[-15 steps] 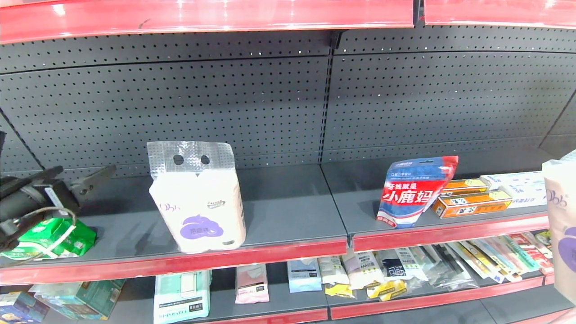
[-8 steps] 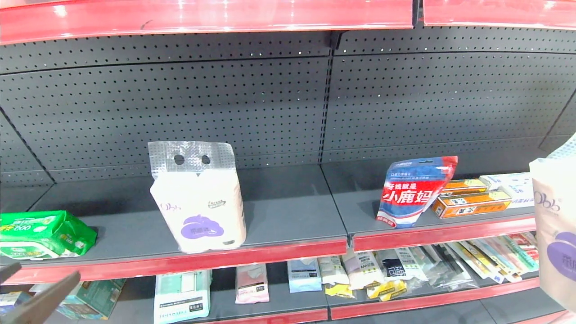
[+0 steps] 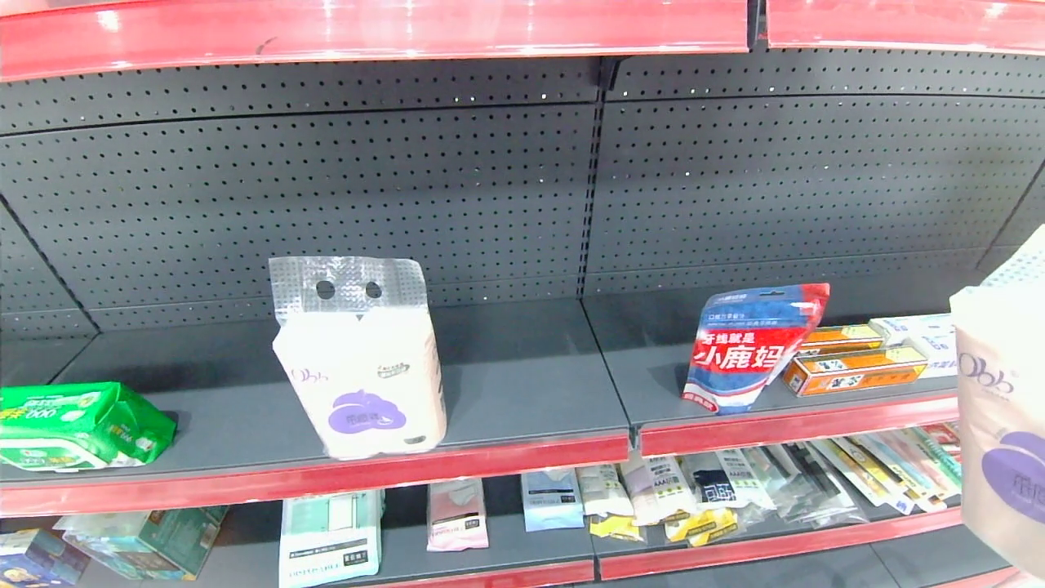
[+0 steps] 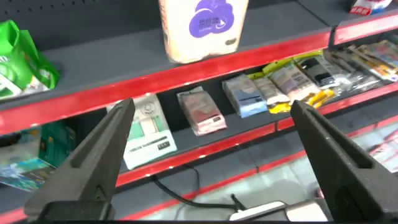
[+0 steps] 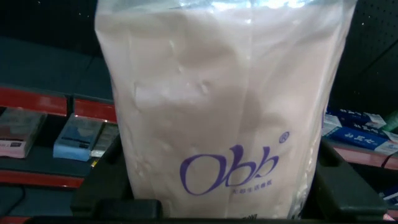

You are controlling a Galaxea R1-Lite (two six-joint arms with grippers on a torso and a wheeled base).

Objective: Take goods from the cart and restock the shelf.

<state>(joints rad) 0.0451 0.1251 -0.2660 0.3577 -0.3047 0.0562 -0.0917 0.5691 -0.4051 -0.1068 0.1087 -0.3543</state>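
R gripper (image 5: 227, 193) is closed on the held pack (image 5: 224, 112) of tissue, w/ dark fingers (image 5: 102, 186) on both sides. Wrap is white w/ a purple script logo. In head view the held pack hangs at far right, in front of the shelf (image 3: 522, 384). L gripper (image 4: 211, 106) is wide open, holding nothing, low before the lower tiers. On the shelf:
- twin pack (image 3: 359, 376), upright, mid-left
- green pack (image 3: 82, 425), left end
- red-blue pouch (image 3: 755, 347) w/ white lettering, tilted, just beside orange boxes (image 3: 857, 367)
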